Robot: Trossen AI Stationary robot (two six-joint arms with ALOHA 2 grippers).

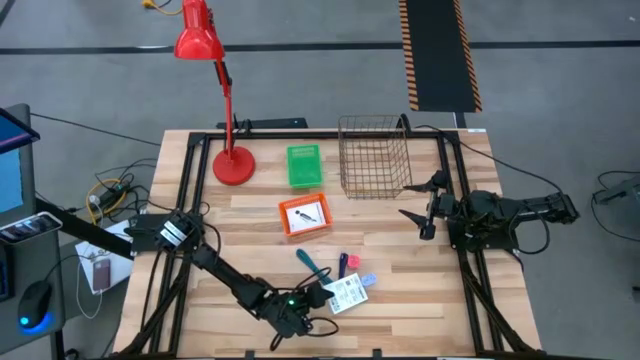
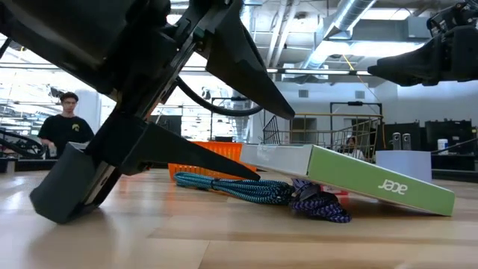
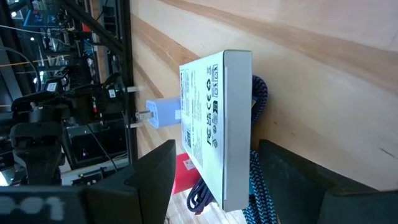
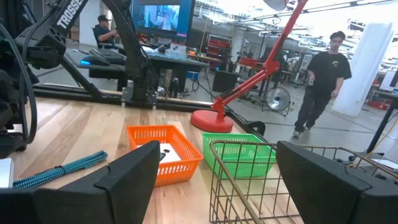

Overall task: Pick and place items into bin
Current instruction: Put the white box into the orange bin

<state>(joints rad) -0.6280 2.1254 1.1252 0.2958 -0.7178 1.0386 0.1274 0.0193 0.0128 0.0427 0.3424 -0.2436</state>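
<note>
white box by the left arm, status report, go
Left gripper open, straddling the white box, not closed. Box lies on braided cables. Right gripper open, waiting beside the wire basket. Nothing in the way.

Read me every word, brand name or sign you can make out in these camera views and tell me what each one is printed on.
"acer": on the green edge of the flat white box, low view.
"FC": among the compliance marks on the box's white face; the remaining small print there is too small to read.
"TROSSEN": partly visible on a dark arm, right wrist view.
Print on the white packet in the high view: too small to read.
</note>
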